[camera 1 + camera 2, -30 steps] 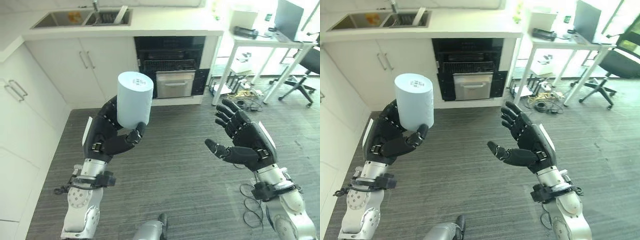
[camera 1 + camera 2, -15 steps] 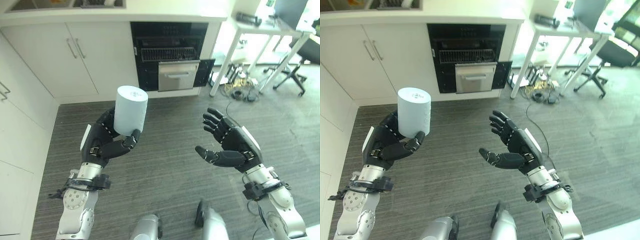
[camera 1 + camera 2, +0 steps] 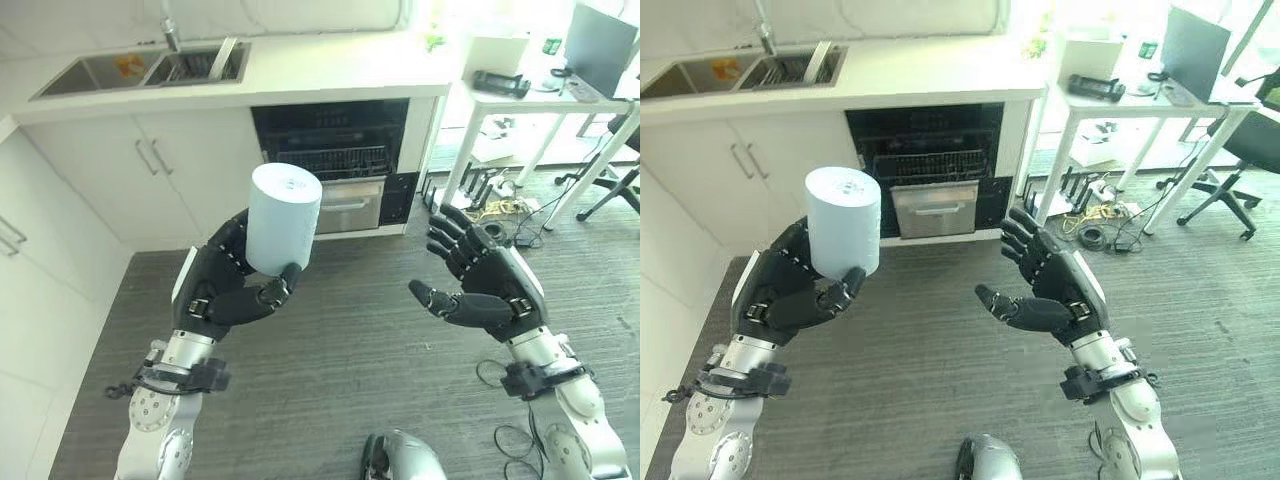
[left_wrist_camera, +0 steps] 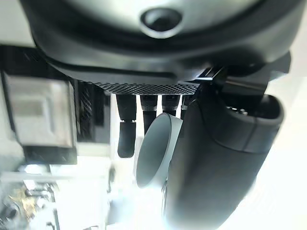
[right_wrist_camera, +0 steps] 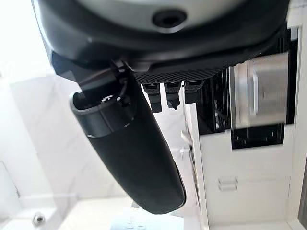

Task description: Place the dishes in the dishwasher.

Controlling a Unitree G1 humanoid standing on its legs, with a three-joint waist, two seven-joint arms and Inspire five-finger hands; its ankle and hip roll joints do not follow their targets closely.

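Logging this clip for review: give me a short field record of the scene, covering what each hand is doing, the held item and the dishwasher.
left hand: fingers and thumb curled round the cup, held up in front of the robot
held item: pale blue cup, upside down, base on top
right hand: open, palm turned inward, holding nothing
dishwasher: under the counter, open, wire rack visible
sink: on the counter, up left of the dishwasher

We cannot see the lower part of the cup (image 3: 284, 218) — the left hand (image 3: 226, 287) covers it. Inside the dishwasher (image 3: 331, 158) we make out a rack, but its load is too dark to tell. In the sink (image 3: 140, 70), an orange item is too small to name — the sink's far side is cut off.
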